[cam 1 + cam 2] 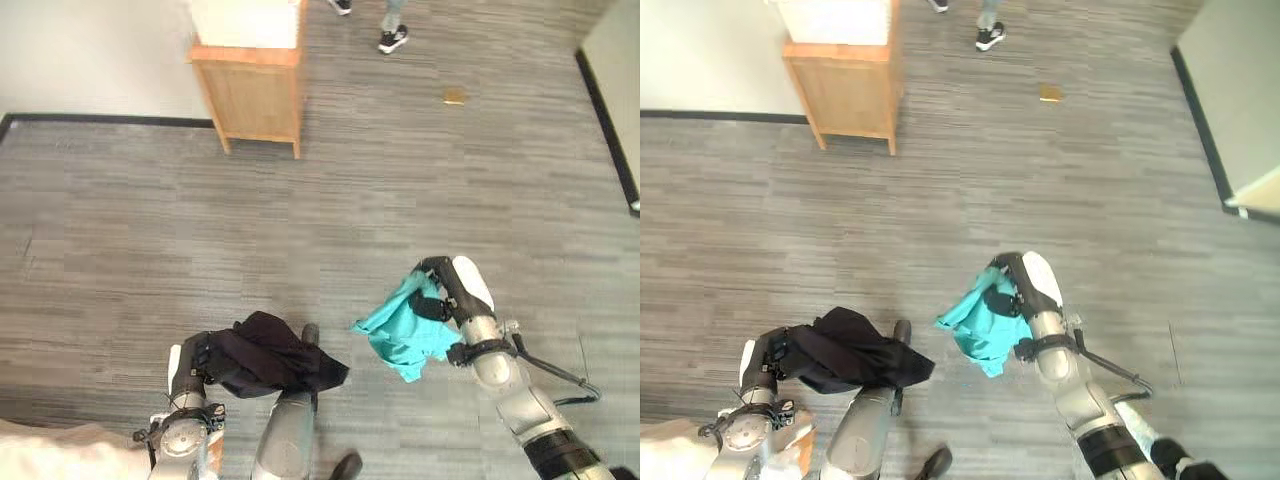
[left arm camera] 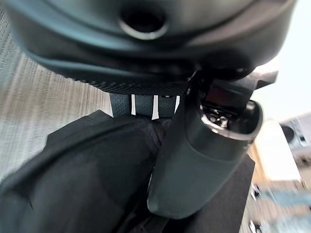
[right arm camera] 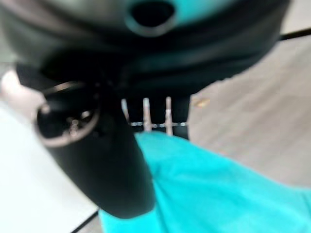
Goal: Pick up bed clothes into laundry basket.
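Note:
A black garment (image 1: pixel 272 358) hangs bunched from my left hand (image 1: pixel 198 358) at the lower left, above the grey floor. In the left wrist view the thumb (image 2: pixel 204 160) is pressed into the black garment (image 2: pixel 82 174). A turquoise garment (image 1: pixel 405 328) droops from my right hand (image 1: pixel 440 290) at the lower right, held clear of the floor. The right wrist view shows the thumb (image 3: pixel 97 155) clamped on the turquoise garment (image 3: pixel 204 189).
A wooden cabinet (image 1: pixel 255 85) with a white basket on it stands at the back left against the wall. A person's shoes (image 1: pixel 392 38) show at the far edge. A small tan object (image 1: pixel 455 96) lies on the floor. Pale cloth (image 1: pixel 55 452) shows at the bottom left corner.

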Tool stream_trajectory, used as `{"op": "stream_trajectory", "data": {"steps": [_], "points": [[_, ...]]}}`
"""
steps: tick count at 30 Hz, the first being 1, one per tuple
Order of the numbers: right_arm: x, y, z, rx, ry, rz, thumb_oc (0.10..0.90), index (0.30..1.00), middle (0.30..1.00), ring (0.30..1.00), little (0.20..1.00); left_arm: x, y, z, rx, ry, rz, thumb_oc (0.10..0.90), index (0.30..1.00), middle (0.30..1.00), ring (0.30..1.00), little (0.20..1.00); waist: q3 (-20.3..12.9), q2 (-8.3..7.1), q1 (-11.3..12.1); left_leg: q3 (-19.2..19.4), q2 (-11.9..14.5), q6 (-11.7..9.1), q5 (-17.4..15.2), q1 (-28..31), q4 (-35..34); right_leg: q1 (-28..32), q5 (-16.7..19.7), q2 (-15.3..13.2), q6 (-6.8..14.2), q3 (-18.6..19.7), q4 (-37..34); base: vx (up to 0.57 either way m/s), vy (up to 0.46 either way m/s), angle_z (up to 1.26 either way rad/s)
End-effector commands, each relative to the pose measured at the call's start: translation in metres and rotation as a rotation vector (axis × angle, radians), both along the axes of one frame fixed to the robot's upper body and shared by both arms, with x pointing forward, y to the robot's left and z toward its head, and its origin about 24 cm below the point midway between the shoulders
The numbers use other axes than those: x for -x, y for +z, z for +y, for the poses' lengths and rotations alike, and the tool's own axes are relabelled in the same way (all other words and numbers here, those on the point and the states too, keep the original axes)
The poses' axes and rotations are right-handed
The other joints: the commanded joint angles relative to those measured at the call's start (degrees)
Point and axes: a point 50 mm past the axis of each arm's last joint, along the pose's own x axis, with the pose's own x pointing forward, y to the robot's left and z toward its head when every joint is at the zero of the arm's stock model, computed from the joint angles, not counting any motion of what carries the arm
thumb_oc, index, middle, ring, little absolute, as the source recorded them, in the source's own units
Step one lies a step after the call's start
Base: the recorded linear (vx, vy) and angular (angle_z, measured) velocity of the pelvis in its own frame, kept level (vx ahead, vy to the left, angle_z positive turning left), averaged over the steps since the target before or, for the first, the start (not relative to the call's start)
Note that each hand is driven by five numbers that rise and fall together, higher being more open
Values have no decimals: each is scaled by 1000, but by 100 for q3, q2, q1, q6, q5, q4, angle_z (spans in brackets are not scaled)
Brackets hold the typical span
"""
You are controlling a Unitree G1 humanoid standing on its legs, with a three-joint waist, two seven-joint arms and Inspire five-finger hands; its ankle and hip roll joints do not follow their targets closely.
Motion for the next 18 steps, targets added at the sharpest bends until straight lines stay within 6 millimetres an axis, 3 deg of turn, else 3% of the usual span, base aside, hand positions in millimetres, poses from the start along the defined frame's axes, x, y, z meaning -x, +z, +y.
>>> {"op": "stream_trajectory", "data": {"steps": [1,2,3,4,5,6,7,9,11,18], "points": [[-17,62,15,-62,58,-306,400,300,300,300,300,-8,42,17,-162,-45,-174,400,300,300,300,300,-356,-363,323,-367,-22,522,135,248,-929,403,711,200,447,-22,129,541,309,21],[-16,62,15,-64,57,-305,400,300,300,300,300,-8,42,17,-164,-45,-173,400,300,300,300,300,-362,-391,343,-342,-35,531,125,251,-933,389,704,171,463,-9,145,498,306,24],[-16,60,12,-59,42,-297,400,300,300,300,300,-5,38,22,-166,-30,-146,400,300,300,300,300,-380,-640,385,-434,-138,699,-73,367,-761,415,1184,-101,720,54,834,559,295,8],[-14,59,10,-57,34,-302,400,300,300,300,300,-8,43,23,-194,-55,-150,400,300,300,300,300,-360,-678,322,-570,-265,747,-248,691,-794,172,1858,-286,747,-41,1464,949,507,19],[-15,62,5,-63,4,-318,400,300,300,300,300,-11,50,29,-232,-47,-168,400,300,300,300,300,-434,-569,99,-762,-338,864,-546,1184,-857,-243,2679,-556,747,-155,2430,648,321,34],[-15,62,5,-63,4,-319,400,300,300,300,300,-11,50,29,-232,-46,-168,400,300,300,300,300,-452,-555,95,-765,-319,867,-536,1158,-846,-259,2706,-536,747,-153,2414,773,221,75],[-15,70,6,-78,1,-350,400,300,300,300,300,-19,62,32,-273,-62,-207,400,300,300,300,300,-441,-436,-45,-968,-172,798,-715,1569,-973,-563,2900,-954,747,-543,2716,574,-20,84],[-15,84,7,-95,11,-406,400,300,300,300,300,-31,77,29,-305,-92,-268,400,300,300,300,300,-440,-293,-239,-1275,-139,686,-859,1784,-1061,-827,2568,-1159,747,-942,2349,701,58,80],[-14,91,7,-106,24,-429,400,300,300,300,300,-38,86,24,-317,-126,-311,400,300,300,300,300,-409,-234,-395,-1509,-195,545,-1049,2073,-1101,-1191,2107,-1025,712,-1185,1638,529,101,114],[-14,91,7,-105,24,-430,400,300,300,300,300,-38,86,24,-316,-126,-311,400,300,300,300,300,-413,-215,-462,-1581,-192,540,-1020,2050,-1105,-1137,2141,-994,710,-1272,1565,28,3,84]]}}
